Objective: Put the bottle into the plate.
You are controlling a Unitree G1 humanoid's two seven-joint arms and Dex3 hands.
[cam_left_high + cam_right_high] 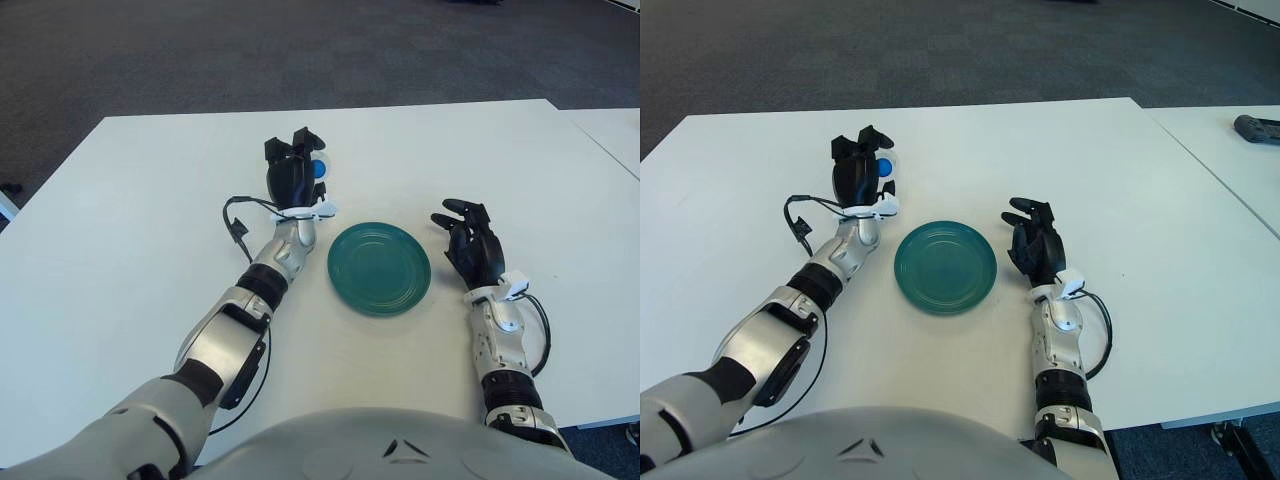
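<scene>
Reaching over the table, the left hand has its fingers curled around the bottle, up and left of the plate. On the plate's right, the right hand shows loosely spread fingers, holding nothing.

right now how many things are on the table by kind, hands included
bottle: 1, white with a blue cap, at the left hand's fingers
plate: 1, teal
hands: 2, left hand and right hand
total: 4
</scene>
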